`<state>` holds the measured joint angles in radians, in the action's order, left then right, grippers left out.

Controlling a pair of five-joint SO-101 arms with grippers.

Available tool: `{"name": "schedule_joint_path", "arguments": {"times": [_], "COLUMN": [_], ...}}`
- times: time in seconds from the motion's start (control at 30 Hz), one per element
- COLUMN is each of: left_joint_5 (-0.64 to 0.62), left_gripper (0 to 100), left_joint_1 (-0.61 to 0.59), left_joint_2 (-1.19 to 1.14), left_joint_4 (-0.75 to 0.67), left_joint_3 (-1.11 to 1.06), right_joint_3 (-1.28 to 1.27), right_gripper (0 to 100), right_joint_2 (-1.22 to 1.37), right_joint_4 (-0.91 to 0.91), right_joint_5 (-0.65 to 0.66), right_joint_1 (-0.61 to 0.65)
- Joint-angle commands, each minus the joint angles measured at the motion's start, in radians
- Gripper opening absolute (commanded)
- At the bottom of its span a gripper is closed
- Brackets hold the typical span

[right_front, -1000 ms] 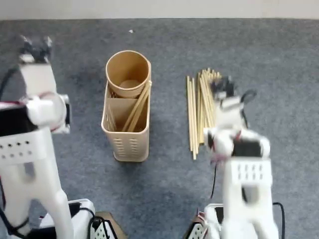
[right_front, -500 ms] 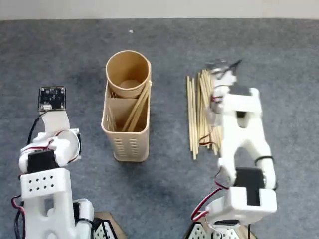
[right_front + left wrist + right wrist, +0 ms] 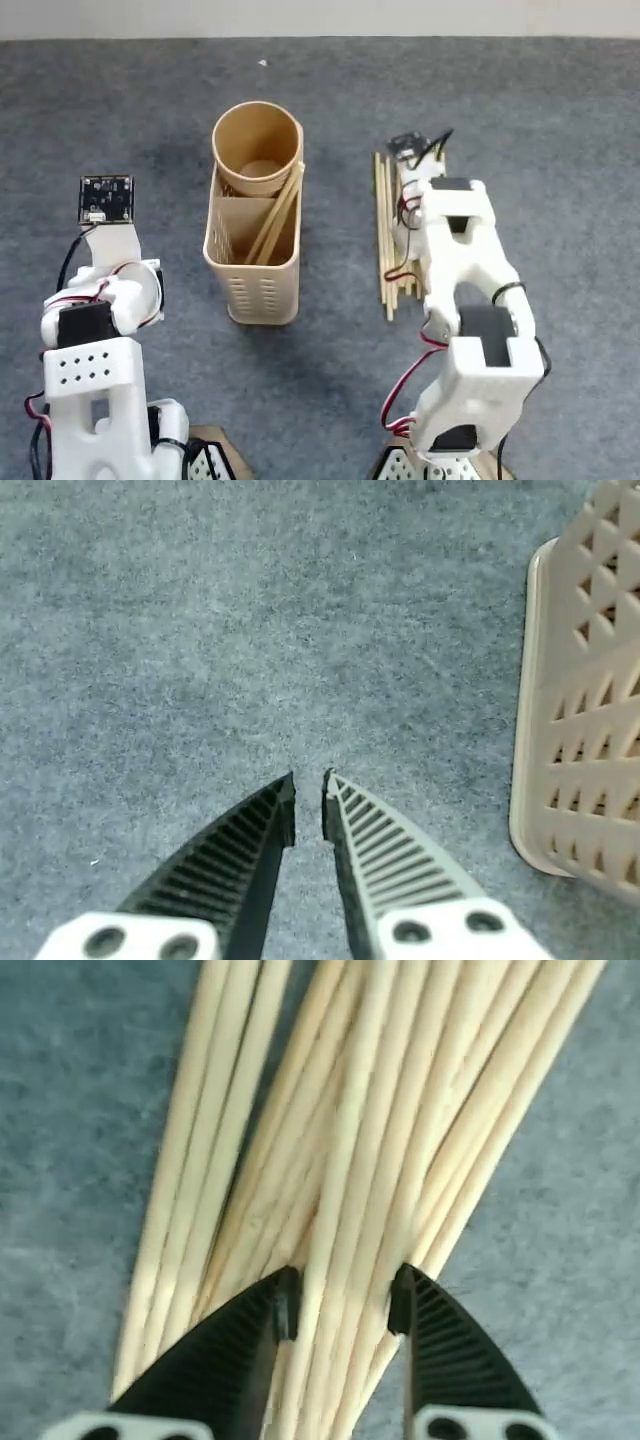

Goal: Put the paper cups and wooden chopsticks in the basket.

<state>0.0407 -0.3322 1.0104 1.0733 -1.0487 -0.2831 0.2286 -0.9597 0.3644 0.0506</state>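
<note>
Grey carpet covers the table. At left, my left gripper (image 3: 308,800) hangs over bare carpet beside the basket (image 3: 250,290), fingers all but pressed together, holding nothing. The basket stands mid-table with a paper cup (image 3: 257,150) in its far compartment and a few chopsticks (image 3: 280,215) leaning in the near one. At right, my right gripper (image 3: 343,1305) sits low over the loose pile of chopsticks (image 3: 400,1110), fingers spread astride a few. They look light, stiff and smooth; I judge a pinch near mid-length would keep them level.
</note>
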Motion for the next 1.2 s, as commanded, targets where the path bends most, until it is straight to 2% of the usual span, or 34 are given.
{"name": "schedule_joint_path", "arguments": {"times": [0.0,0.13,0.17,0.43,1.03,1.17], "left_joint_5": [0.009,0.009,0.009,0.009,0.008,0.008], "left_gripper": [9,9,9,9,9,9], "left_joint_1": [-0.005,-0.001,-0.001,-0.001,0.001,0.001], "left_joint_2": [0.019,0.019,0.019,0.019,0.019,0.019], "left_joint_4": [-0.020,-0.020,-0.020,-0.020,-0.018,-0.018], "left_joint_3": [0.004,0.002,0.002,0.002,0.002,0.002], "right_joint_3": [0.039,0.065,0.076,0.191,0.194,0.194], "right_gripper": [14.3,3.3,3.2,4.1,4.3,12.3], "right_joint_2": [0.004,0.002,0.002,0.004,0.010,0.010], "right_joint_4": [0.008,0.002,0.001,-0.090,-0.091,-0.088], "right_joint_5": [0.003,0.002,0.002,0.002,0.002,-0.017], "right_joint_1": [-0.015,-0.015,-0.015,-0.012,0.007,0.018]}}
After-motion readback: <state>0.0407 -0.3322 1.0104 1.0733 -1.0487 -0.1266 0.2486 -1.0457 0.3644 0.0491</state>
